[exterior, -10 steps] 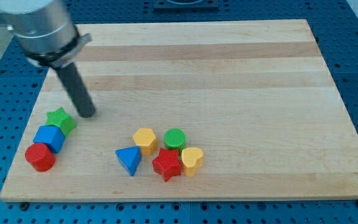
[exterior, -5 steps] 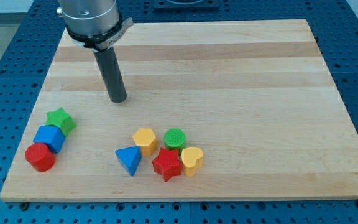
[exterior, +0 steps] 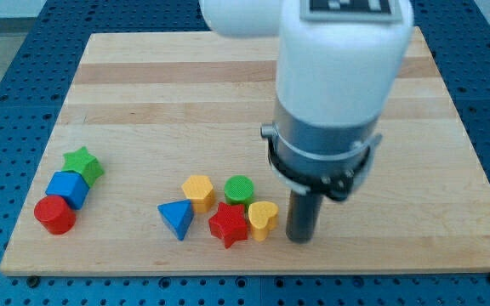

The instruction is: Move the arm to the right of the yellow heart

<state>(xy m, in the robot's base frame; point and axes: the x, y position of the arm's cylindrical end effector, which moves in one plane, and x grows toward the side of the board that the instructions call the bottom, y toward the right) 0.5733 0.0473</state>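
Note:
The yellow heart (exterior: 263,218) lies near the board's bottom edge, at the right end of a cluster of blocks. My tip (exterior: 300,239) rests on the board just to the right of the heart, a small gap apart from it. The red star (exterior: 228,224) touches the heart's left side. The green cylinder (exterior: 239,189) sits just above them.
A yellow hexagon (exterior: 198,190) and a blue triangle (exterior: 176,219) lie left of the red star. At the view's left, a green star (exterior: 82,164), a blue cube (exterior: 66,189) and a red cylinder (exterior: 54,214) stand together. The wooden board (exterior: 449,204) rests on a blue pegboard.
My tip has swept from the upper left of the board, across it to the right and down, to the spot beside the yellow heart. No block has moved.

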